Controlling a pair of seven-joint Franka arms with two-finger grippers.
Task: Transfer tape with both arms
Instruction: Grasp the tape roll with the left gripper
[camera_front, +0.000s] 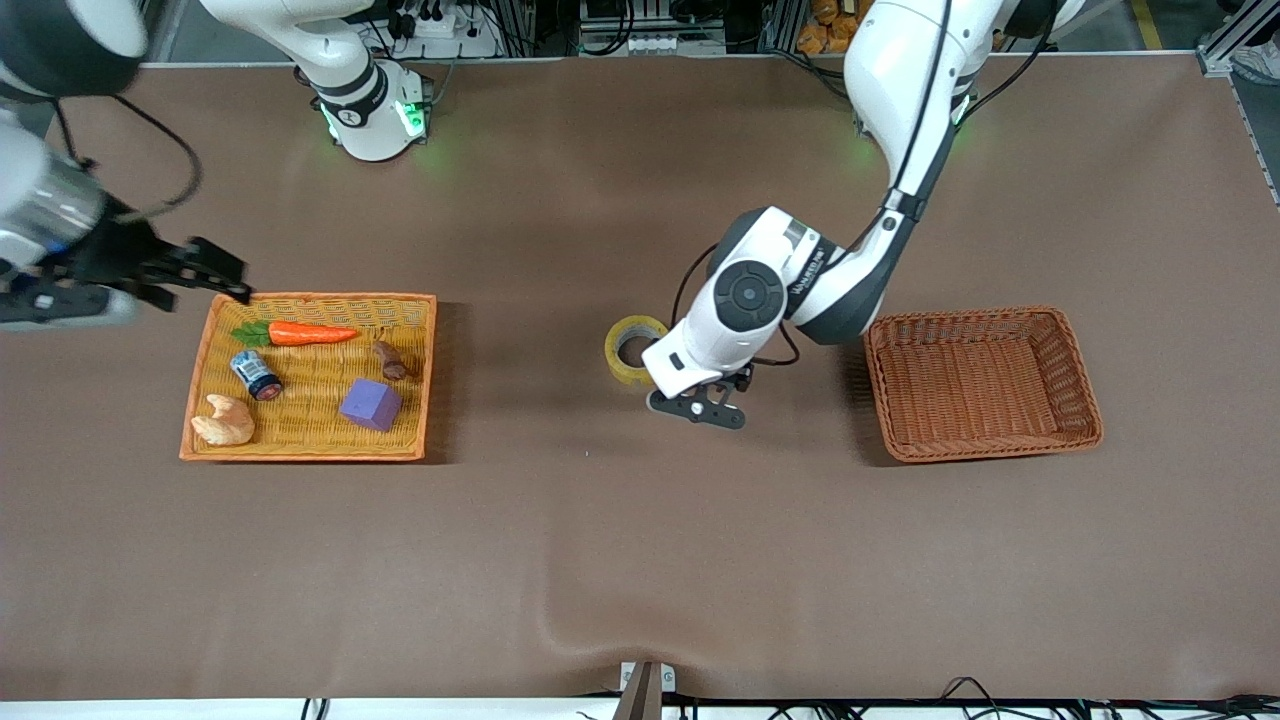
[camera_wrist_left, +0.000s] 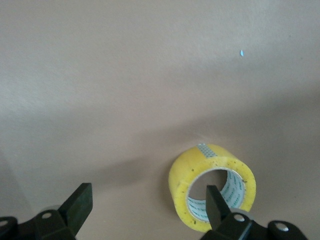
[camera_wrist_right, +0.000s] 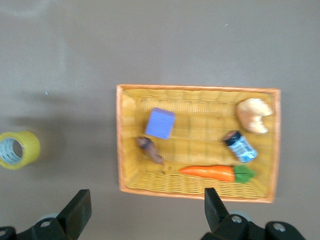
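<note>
Left wrist view shows the left gripper (camera_wrist_left: 145, 202) wide open, holding nothing, just beside the tape (camera_wrist_left: 212, 192) on bare table, while the right gripper (camera_wrist_right: 145, 207), also open, moves over the yellow tray's (camera_wrist_right: 197, 192) edge.

- The left arm's wrist hides part of the tape (camera_front: 628, 345) in the front view.
- The small brown item (camera_front: 390, 360) in the yellow tray (camera_front: 310, 450) is too small to identify.
</note>
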